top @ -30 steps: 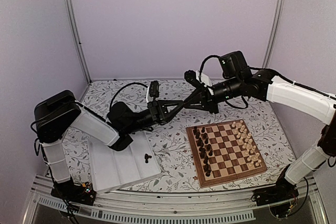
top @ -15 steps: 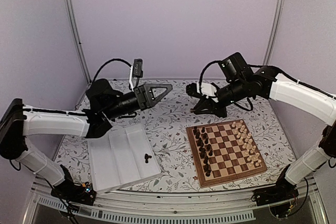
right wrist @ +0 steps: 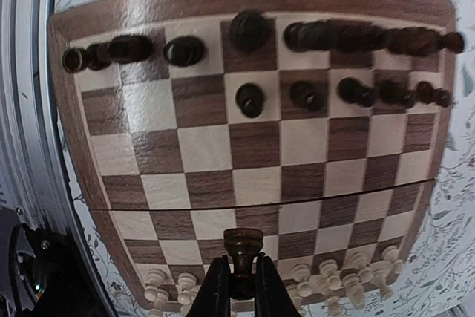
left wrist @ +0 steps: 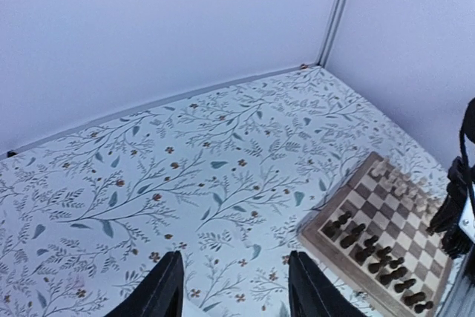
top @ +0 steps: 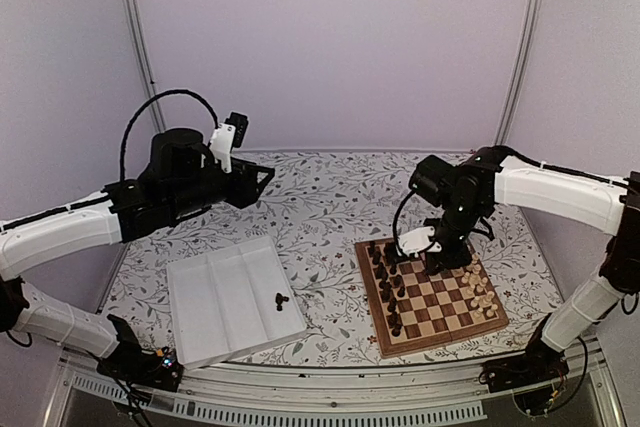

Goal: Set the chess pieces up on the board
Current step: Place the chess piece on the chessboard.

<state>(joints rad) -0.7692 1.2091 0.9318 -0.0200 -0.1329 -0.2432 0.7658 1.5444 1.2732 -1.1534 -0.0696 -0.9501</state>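
In the top view, the board (top: 436, 292) is seen on the right part of the flowered table (top: 330, 197). Dark pieces (top: 390, 282) are lined along its left side and cream pieces (top: 475, 282) along its right side. The right gripper (top: 437, 259) is held over the far middle of the board, pointed down; its grip cannot be made out here. The left gripper (top: 258, 179) is raised at the far left, well apart from the board. A white tray (top: 220, 322) is set at the near left, and a lone dark piece (top: 280, 299) is seen lying in it near its right edge.

In the left wrist view, the left gripper's fingers (left wrist: 159, 295) are spread apart, with nothing between them. The board (left wrist: 369, 200) is seen at the right.

In the right wrist view, the right gripper (right wrist: 237, 283) is clamped on a dark chessman (right wrist: 243, 246), held above the board (right wrist: 256, 142) on the cream side. The dark pieces (right wrist: 356, 38) are ranged along the opposite side.
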